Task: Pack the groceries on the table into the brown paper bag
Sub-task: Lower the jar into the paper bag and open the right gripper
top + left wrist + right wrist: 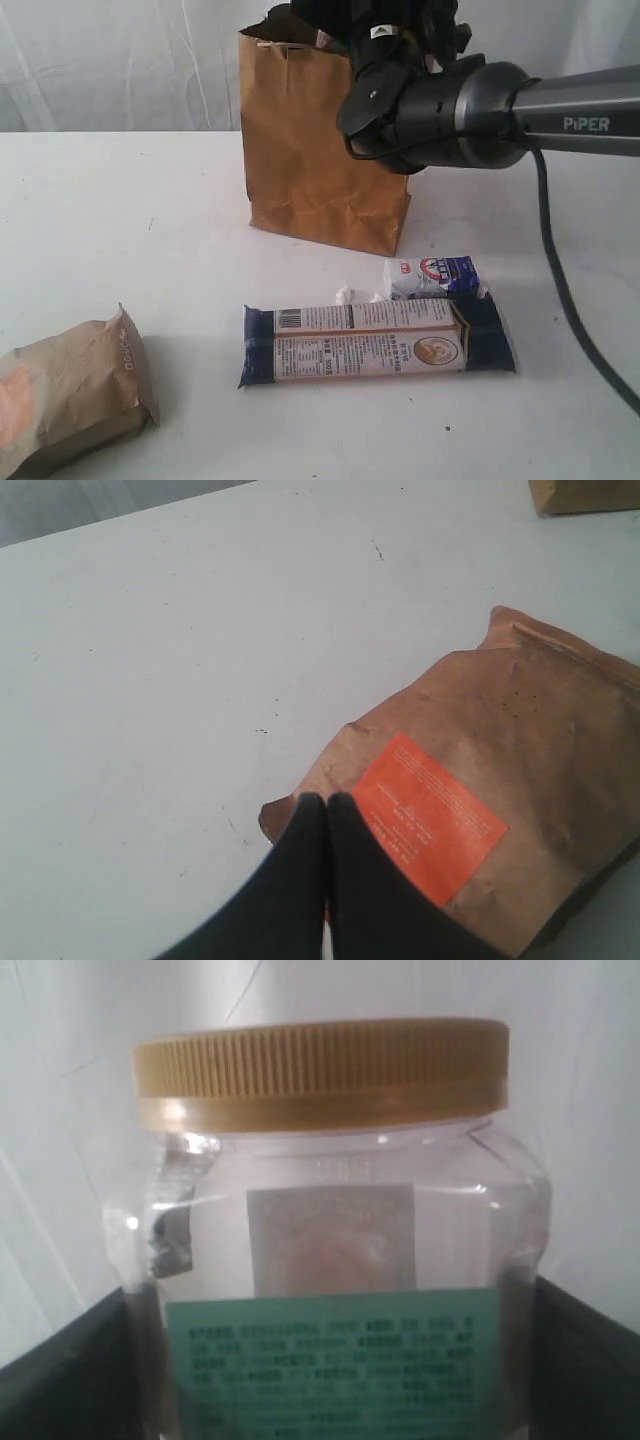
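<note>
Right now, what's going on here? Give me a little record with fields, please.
Right claw: gripping clear plastic jar with mustard-yellow lid
Left claw: shut, empty, raised clear of brown paper pouch with orange label
Bag: tall brown paper bag, upright
On white table: pouch, long dark-blue-and-white packet, small blue-white packet

Exterior view low across the table, facing the bag, left wrist view looking down close on the pouch, also in the exterior's lower-left corner, right wrist view tight against the jar.
</note>
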`<action>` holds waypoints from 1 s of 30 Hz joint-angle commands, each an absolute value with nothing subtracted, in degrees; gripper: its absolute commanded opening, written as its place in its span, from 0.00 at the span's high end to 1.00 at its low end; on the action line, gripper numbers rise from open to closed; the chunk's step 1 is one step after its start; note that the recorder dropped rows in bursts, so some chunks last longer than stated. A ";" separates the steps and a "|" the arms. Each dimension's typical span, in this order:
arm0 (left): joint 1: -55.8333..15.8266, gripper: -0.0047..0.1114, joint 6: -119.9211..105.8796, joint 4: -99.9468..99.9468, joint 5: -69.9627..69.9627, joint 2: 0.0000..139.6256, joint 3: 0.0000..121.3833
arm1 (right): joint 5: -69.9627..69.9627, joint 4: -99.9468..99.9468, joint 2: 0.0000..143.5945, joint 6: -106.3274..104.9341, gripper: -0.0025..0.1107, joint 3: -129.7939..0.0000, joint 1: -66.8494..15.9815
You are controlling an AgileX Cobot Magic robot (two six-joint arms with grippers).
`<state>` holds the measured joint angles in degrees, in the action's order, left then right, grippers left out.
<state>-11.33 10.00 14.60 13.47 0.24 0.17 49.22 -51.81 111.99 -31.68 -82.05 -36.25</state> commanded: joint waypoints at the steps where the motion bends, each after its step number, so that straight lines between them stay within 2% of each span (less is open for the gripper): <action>1: -11.74 0.96 10.02 14.80 13.34 0.00 0.00 | 47.68 -49.23 111.56 -31.21 0.98 -82.71 -35.93; 4: -11.74 0.96 10.02 14.80 13.34 0.00 0.00 | 47.66 -49.23 111.56 -31.96 0.97 -82.71 -35.93; 7: -11.74 0.96 10.02 14.80 13.34 0.00 0.00 | 47.66 -49.23 111.56 -34.57 0.90 -82.71 -35.93; 14: -11.74 0.96 10.02 14.80 13.34 0.00 0.00 | 47.66 -49.23 111.56 -34.89 0.61 -82.71 -35.93; 16: -11.74 0.96 10.02 14.80 13.34 0.00 0.00 | 47.66 -49.23 111.56 -34.89 0.57 -82.71 -35.93; 30: -11.74 0.96 10.02 14.80 13.34 0.00 0.00 | 46.91 -49.23 111.56 -31.19 0.55 -82.71 -35.93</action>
